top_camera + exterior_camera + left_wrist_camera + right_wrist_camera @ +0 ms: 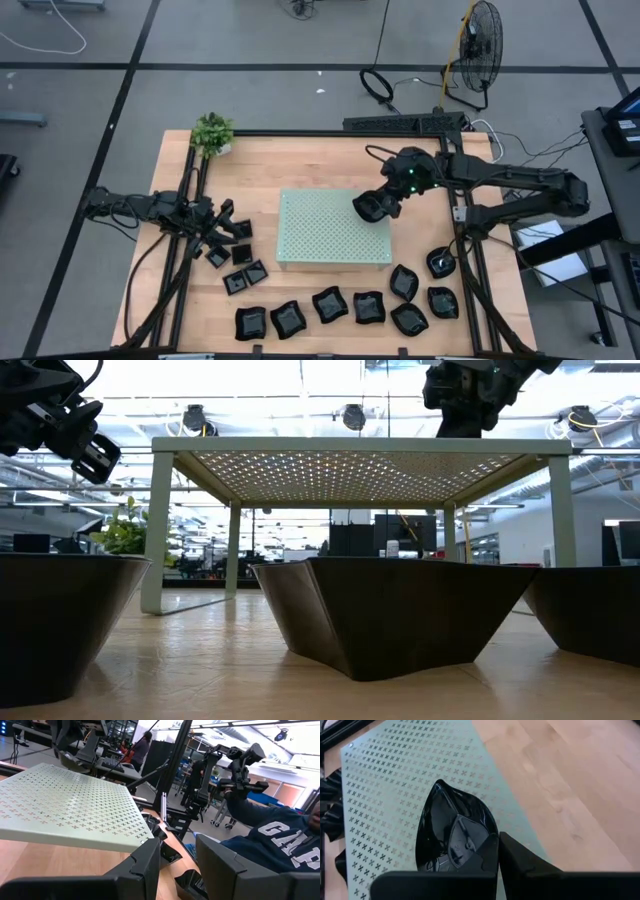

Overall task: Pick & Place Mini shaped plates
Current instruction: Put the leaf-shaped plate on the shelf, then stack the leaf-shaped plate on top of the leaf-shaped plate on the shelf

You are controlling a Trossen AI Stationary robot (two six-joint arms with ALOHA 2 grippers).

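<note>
Foreground plates (395, 615) cropped, perhaps blurred

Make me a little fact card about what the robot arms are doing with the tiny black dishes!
Table: pale wooden table top
Board: pale green perforated rectangular board, standing on short legs mid-table
Right gripper: shut on a glossy black leaf-shaped dish, held over the board's right edge
Left gripper: open, holding nothing, above a cluster of small square black dishes
Waiting dishes: row of black dishes along the table's near edge, curving up the right side
Extra: small green potted plant at the far left corner
</note>
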